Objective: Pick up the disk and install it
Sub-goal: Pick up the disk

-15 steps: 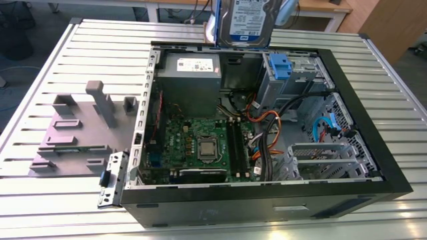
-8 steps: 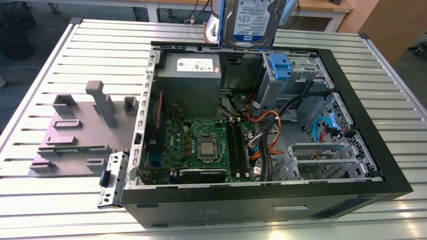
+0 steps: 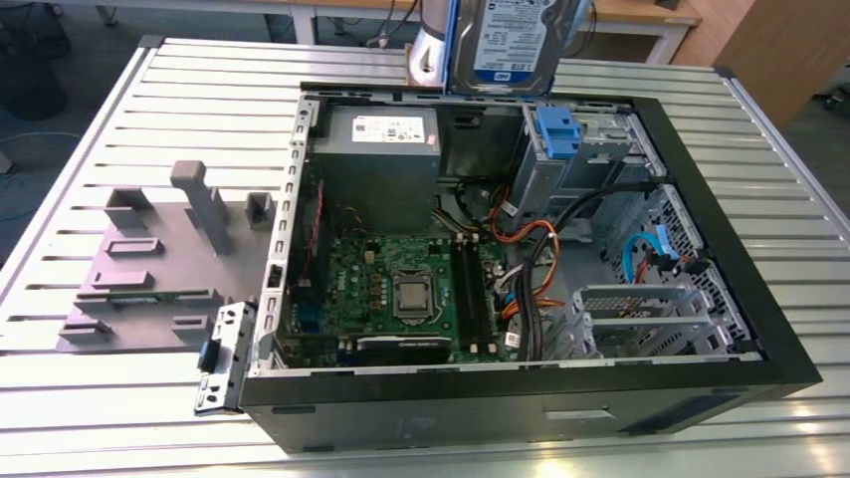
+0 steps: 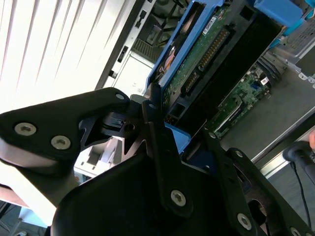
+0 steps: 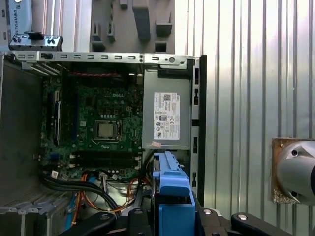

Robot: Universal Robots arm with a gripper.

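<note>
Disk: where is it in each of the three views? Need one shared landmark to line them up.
Exterior view: the disk hangs upright, label toward the camera, above the far wall of the computer case.
First wrist view: the disk is edge-on, blue carrier showing, near the power supply box.
Second wrist view: the disk shows its circuit-board side, clamped in the gripper.
Shared landmark: the motherboard, in all three.

Raised claw, tightly clamped
</note>
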